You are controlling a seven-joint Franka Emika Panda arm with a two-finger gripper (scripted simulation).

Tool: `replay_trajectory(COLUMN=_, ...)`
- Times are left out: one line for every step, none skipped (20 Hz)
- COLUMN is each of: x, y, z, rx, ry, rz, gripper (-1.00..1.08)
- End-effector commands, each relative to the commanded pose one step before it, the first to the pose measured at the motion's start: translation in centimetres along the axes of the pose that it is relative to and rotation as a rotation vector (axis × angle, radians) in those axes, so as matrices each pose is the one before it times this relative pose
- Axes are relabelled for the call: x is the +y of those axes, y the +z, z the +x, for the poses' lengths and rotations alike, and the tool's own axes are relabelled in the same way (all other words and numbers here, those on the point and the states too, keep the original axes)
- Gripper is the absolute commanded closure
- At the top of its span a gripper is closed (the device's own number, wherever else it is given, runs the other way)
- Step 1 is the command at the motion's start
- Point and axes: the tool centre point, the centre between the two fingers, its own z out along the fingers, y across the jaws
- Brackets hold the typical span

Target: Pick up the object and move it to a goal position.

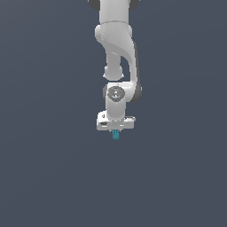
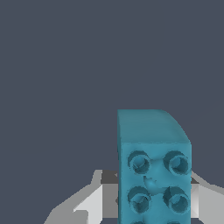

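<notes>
Closest to the wrist camera, the teal-blue block (image 2: 154,175) fills the near part of the wrist view, its face studded with round sockets, and pale grey finger (image 2: 89,205) surfaces show on either side of it, pressed close against its flanks. In the exterior view the same block (image 1: 115,135) appears as a tiny upright peg poking out just below the white gripper (image 1: 115,131), which hangs straight down from the arm (image 1: 117,57). The jaws appear clenched on the block, so the pickup looks done. Beyond the block, both views show only flat dark grey, with no visible surface edge, shadow or contact line under it, so whether it hangs clear of the ground cannot be read with certainty, though nothing touches its lower end. No goal marker is visible anywhere around the block. What seems left is the carry to the goal, and how much of that remains cannot be judged here.
</notes>
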Motion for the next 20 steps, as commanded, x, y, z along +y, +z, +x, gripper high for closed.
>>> replay_trajectory(x=0.305, y=-0.472, z=-0.188, rx=0.00154, ry=0.00046, rz=-0.00022, gripper=1.08)
replay_trajectory(x=0.169, y=-0.248, z=-0.149, rx=0.0, ry=0.0, rz=0.0, gripper=1.08)
replay_trajectory(x=0.195, y=-0.287, z=-0.171, rx=0.0, ry=0.0, rz=0.0, gripper=1.08)
replay_trajectory(x=0.221, y=-0.326, z=-0.194, rx=0.0, ry=0.0, rz=0.0, gripper=1.08)
replay_trajectory(x=0.248, y=-0.365, z=-0.217, rx=0.0, ry=0.0, rz=0.0, gripper=1.08)
replay_trajectory(x=0.274, y=-0.404, z=-0.24, rx=0.0, ry=0.0, rz=0.0, gripper=1.08)
replay_trajectory(x=0.301, y=-0.444, z=-0.263, rx=0.0, ry=0.0, rz=0.0, gripper=1.08)
replay_trajectory(x=0.328, y=-0.484, z=-0.286, rx=0.0, ry=0.0, rz=0.0, gripper=1.08)
replay_trajectory(x=0.355, y=-0.524, z=-0.308, rx=0.0, ry=0.0, rz=0.0, gripper=1.08)
replay_trajectory(x=0.383, y=-0.565, z=-0.331, rx=0.0, ry=0.0, rz=0.0, gripper=1.08)
replay_trajectory(x=0.41, y=-0.607, z=-0.354, rx=0.0, ry=0.0, rz=0.0, gripper=1.08)
replay_trajectory(x=0.438, y=-0.65, z=-0.376, rx=0.0, ry=0.0, rz=0.0, gripper=1.08)
replay_trajectory(x=0.467, y=-0.693, z=-0.399, rx=0.0, ry=0.0, rz=0.0, gripper=1.08)
replay_trajectory(x=0.496, y=-0.737, z=-0.421, rx=0.0, ry=0.0, rz=0.0, gripper=1.08)
replay_trajectory(x=0.51, y=-0.77, z=-0.433, rx=0.00018, ry=-0.00018, rz=0.00064, gripper=1.08)
replay_trajectory(x=0.498, y=-0.743, z=-0.417, rx=0.0, ry=0.0, rz=0.0, gripper=1.08)
replay_trajectory(x=0.478, y=-0.714, z=-0.396, rx=0.0, ry=0.0, rz=0.0, gripper=1.08)
replay_trajectory(x=0.455, y=-0.681, z=-0.374, rx=0.0, ry=0.0, rz=0.0, gripper=1.08)
replay_trajectory(x=0.432, y=-0.647, z=-0.351, rx=0.0, ry=0.0, rz=0.0, gripper=1.08)
replay_trajectory(x=0.42, y=-0.622, z=-0.333, rx=0.00031, ry=0.00009, rz=0.00061, gripper=1.08)
